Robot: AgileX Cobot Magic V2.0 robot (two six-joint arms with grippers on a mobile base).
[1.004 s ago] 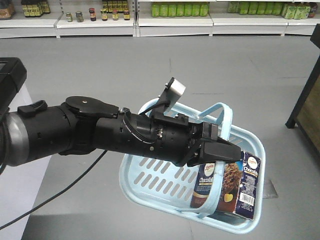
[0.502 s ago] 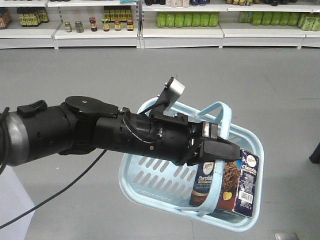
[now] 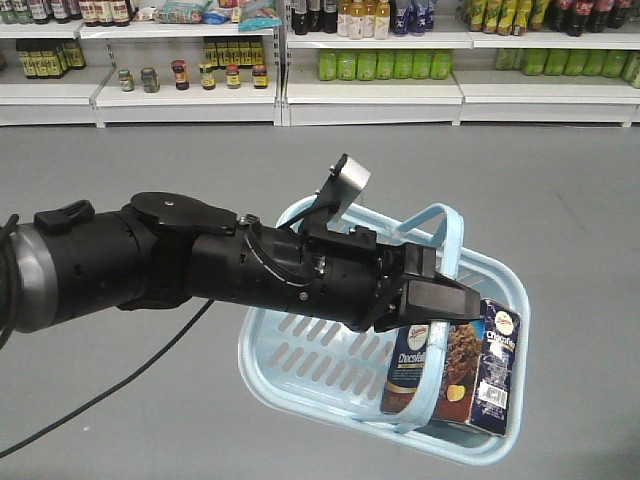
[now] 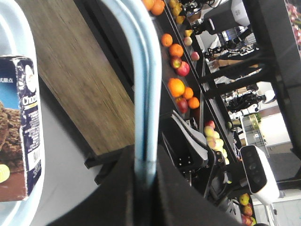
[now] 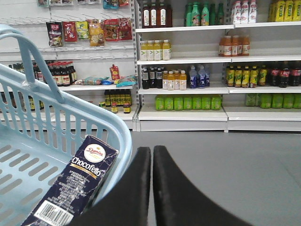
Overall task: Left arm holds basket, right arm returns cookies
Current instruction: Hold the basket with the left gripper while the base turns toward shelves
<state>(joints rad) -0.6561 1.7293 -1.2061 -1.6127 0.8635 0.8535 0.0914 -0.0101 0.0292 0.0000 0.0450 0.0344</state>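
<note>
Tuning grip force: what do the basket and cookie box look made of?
The basket: light blue moulded plastic, semi-gloss, with slotted walls. The cookie box: likely printed cardboard, slight sheen, judging by its crisp folded edges.

"Chocofello" on navy cookies box (image 5: 70,186)

A smooth grey floor (image 3: 560,200) lies under even light. At twelve o'clock, white shelves (image 3: 370,92) span the far side, with green bottles (image 3: 380,65) toward one o'clock and small jars (image 3: 180,75) toward eleven. Elsewhere, fruit (image 4: 176,87) sits beside a wooden panel (image 4: 75,70).
</note>
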